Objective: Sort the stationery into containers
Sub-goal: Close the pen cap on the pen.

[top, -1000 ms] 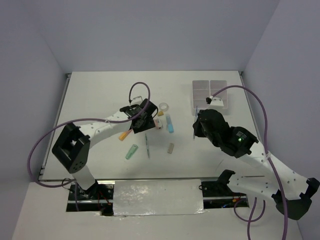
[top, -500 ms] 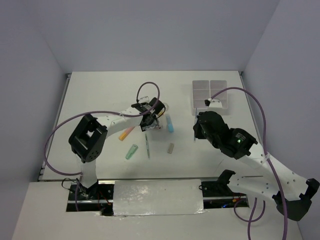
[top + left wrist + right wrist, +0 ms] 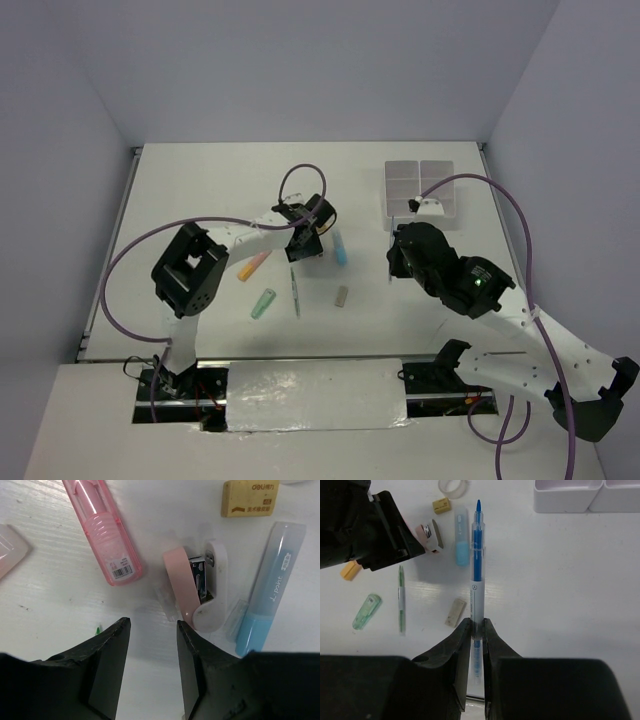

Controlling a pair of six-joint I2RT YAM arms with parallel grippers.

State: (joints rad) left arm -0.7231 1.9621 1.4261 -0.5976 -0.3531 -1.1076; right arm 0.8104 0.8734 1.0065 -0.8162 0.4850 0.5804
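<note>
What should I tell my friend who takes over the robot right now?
Left gripper: open and empty, low over the table next to the pink stapler.
Right gripper: shut on the blue pen, not yet at the box.
Loose on the table: pink stick, blue stick, eraser, green pen, green stick, tan block, tape ring, orange stick.
Done: nothing visible in the box.
Left: drop the pen in, then sort the rest.

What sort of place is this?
Probably a robotics test bench: a left arm and right arm mounted at a white table, plain panels around it, stationery scattered near a divided box.
</note>
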